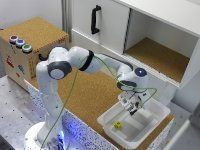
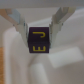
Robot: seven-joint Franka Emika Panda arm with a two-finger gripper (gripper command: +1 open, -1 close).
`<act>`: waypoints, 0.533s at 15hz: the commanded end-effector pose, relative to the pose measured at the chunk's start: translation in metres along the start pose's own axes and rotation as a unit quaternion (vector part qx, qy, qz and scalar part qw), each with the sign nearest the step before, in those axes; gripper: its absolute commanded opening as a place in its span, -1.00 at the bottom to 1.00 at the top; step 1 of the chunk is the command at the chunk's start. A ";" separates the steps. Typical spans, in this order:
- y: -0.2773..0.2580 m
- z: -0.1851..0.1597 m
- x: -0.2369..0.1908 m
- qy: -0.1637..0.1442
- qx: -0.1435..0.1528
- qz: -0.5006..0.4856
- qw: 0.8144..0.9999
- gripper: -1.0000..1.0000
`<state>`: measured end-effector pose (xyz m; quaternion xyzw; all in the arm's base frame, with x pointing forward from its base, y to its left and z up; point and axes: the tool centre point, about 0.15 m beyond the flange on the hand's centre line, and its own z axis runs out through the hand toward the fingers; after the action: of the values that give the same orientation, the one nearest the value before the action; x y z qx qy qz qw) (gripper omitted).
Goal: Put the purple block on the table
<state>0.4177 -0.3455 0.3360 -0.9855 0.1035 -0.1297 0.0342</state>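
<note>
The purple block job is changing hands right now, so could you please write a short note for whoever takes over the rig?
Hand: shut on the purple block, one finger on each side, as the wrist view shows.
Position: the hand hangs over the white bin at the exterior view's right end of the table.
Also in the bin: a yellow cube; leave it.
Done: block grasped.
Left: carry it out over bare cork tabletop, lower, release.

On the purple block [image 2: 39, 40] in the wrist view we read two yellow marks resembling "J" and "E". Elsewhere we find no marking clear enough to read.
</note>
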 end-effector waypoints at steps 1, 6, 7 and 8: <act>-0.097 -0.040 -0.011 -0.002 0.011 -0.116 0.993 -1.00; -0.159 -0.006 -0.056 -0.058 -0.014 -0.170 0.984 -1.00; -0.167 0.005 -0.066 -0.071 -0.022 -0.172 0.982 -1.00; -0.174 0.017 -0.078 -0.085 -0.022 -0.167 0.982 -1.00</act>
<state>0.4100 -0.2266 0.3604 -0.9926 -0.0576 -0.0777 0.0733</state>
